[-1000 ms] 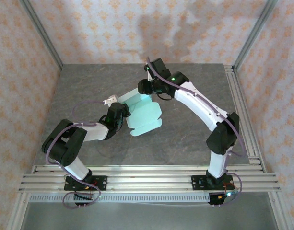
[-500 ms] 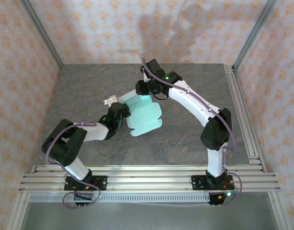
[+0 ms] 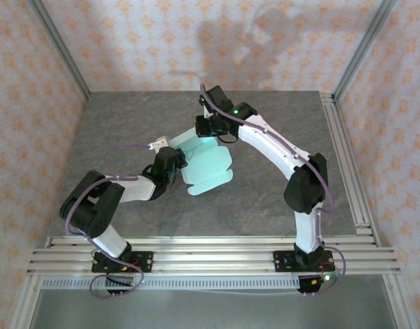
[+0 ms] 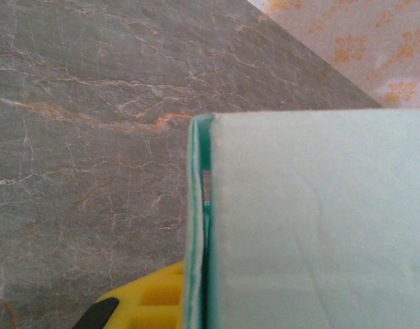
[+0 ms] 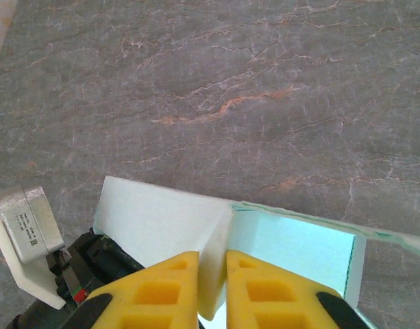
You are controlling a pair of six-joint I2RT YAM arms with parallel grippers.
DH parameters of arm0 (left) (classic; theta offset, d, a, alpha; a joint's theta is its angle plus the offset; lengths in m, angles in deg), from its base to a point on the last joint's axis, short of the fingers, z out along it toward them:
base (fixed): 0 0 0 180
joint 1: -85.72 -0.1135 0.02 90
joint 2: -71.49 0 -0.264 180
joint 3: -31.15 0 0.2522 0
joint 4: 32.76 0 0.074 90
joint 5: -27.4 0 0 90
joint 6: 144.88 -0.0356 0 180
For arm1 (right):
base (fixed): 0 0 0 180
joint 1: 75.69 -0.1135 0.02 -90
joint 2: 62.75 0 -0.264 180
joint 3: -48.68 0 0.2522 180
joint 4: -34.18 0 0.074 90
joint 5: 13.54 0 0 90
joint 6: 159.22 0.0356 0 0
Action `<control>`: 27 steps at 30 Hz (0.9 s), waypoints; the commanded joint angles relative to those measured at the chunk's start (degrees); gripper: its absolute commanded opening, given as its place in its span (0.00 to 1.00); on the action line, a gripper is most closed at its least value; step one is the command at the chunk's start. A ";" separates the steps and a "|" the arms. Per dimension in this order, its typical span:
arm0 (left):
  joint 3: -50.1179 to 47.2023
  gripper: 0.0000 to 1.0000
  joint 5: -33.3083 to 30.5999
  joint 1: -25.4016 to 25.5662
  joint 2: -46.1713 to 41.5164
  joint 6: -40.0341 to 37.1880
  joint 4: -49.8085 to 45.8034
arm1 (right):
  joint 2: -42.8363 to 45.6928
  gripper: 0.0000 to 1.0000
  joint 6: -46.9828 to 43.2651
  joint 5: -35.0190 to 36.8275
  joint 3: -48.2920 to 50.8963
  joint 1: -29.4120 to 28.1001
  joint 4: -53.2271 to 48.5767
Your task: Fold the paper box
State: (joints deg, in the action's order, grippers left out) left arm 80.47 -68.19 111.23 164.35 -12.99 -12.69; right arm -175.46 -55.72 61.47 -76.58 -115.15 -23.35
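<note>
The paper box (image 3: 208,166) is pale mint-green card lying mid-table, its rounded tabs flat toward the front and a back panel raised. My left gripper (image 3: 173,163) holds its left edge. In the left wrist view the card (image 4: 319,226) runs upright past one yellow finger (image 4: 151,298), hiding the other, and the gripper (image 4: 203,305) is shut on it. My right gripper (image 3: 208,130) reaches in from the right. Its two yellow fingers (image 5: 162,288) are around a folded corner flap (image 5: 213,264) of the box (image 5: 162,223), with the gripper (image 5: 212,259) part open.
The grey marble tabletop (image 3: 127,123) has free room to the left, the right and the front. Aluminium rails (image 3: 347,164) run along the right side and the near edge. The left wrist's white and silver block (image 5: 25,226) sits just left of the box.
My right gripper has shifted slightly left along the box's back edge, its elbow swinging left too. The left arm and the flat part of the box have stayed put.
</note>
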 commanded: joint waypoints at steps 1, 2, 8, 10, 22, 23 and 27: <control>1.62 0.00 -1.62 0.58 -0.13 -0.94 -0.08 | 0.57 0.11 -0.57 0.86 -1.96 -0.29 -1.49; 1.62 0.00 -1.47 0.59 -0.14 -0.93 -0.08 | 0.65 0.11 -0.57 1.13 -1.91 -0.22 -1.66; 1.44 0.00 -1.44 0.58 0.04 -0.93 -0.07 | 2.68 0.26 -1.22 3.05 -0.58 -0.26 -1.05; 1.37 0.00 -1.37 0.59 0.21 -0.93 -0.04 | 3.40 0.31 -1.54 3.33 -0.56 -0.25 -1.57; 4.12 0.00 3.89 -0.20 -2.59 -2.90 -9.53 | 21.83 0.52 -5.03 -0.72 18.92 6.51 11.22; 4.21 0.00 5.18 -0.34 -2.77 -3.31 -9.74 | 23.11 0.53 -4.68 -2.10 20.65 8.29 11.95; 5.60 0.00 11.04 -0.80 -3.45 -5.73 -12.53 | 26.21 0.52 -2.62 -12.94 27.29 18.30 15.58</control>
State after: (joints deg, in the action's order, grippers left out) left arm 83.96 -61.72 111.06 163.17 -15.94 -21.61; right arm -150.30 -59.35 56.07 -52.58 -101.25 -11.94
